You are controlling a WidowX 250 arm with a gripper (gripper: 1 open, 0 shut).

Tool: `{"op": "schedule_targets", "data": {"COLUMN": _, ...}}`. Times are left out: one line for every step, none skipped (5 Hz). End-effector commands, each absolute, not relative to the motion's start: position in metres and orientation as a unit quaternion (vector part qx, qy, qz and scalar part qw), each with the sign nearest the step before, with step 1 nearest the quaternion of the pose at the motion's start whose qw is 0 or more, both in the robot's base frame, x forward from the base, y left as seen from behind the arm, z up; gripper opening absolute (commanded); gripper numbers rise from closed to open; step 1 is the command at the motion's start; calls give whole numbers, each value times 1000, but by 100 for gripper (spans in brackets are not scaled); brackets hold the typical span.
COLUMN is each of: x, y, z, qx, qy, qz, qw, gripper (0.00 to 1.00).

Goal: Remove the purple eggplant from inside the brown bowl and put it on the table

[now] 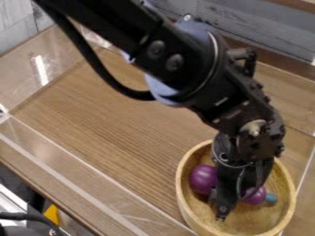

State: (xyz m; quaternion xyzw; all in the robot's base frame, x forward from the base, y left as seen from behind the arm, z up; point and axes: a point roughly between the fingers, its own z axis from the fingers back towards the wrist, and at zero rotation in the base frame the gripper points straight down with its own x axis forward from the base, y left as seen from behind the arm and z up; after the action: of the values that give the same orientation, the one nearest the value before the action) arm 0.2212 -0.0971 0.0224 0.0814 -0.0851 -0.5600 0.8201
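— What colours do you see there?
— The purple eggplant (201, 179) is glossy purple. The brown bowl (194, 215) is light brown with a pale rim.
— And the counter (110, 129)?
— Brown, with fine straight grain lines; its low walls (50, 166) are clear. The arm (172, 60) and its fingers (226, 195) are black.

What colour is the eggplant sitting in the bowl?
Glossy purple eggplant, seen in the camera view, inside the light-brown wooden bowl.
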Motion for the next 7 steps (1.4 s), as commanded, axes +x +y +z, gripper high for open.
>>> {"op": "schedule_targets", "data": {"x": 206, "y": -97, "z": 14, "qx": 75, "qy": -61, "qz": -550, "qw": 830, "gripper": 0}}
{"op": "schedule_targets", "data": {"x": 198, "y": -103, "z": 18, "qx": 71, "qy": -62, "qz": -542, "qw": 835, "gripper": 0}}
{"op": "schedule_targets", "data": {"x": 200, "y": -91, "z": 37, "qx": 66, "qy": -63, "qz": -532, "qw": 842, "gripper": 0}}
{"op": "schedule_targets", "data": {"x": 206, "y": -85, "z": 43, "qx": 65, "qy": -62, "qz": -536, "qw": 839, "gripper": 0}}
{"op": "schedule_targets", "data": {"x": 212, "y": -78, "z": 48, "qx": 65, "qy": -60, "qz": -540, "qw": 837, "gripper": 0}}
{"op": "schedule_targets", "data": {"x": 211, "y": -83, "z": 41, "qx": 62, "qy": -60, "qz": -558, "qw": 826, "gripper": 0}}
{"op": "schedule_targets", "data": {"x": 210, "y": -88, "z": 34, "qx": 60, "qy": -60, "qz": -575, "qw": 813, "gripper": 0}}
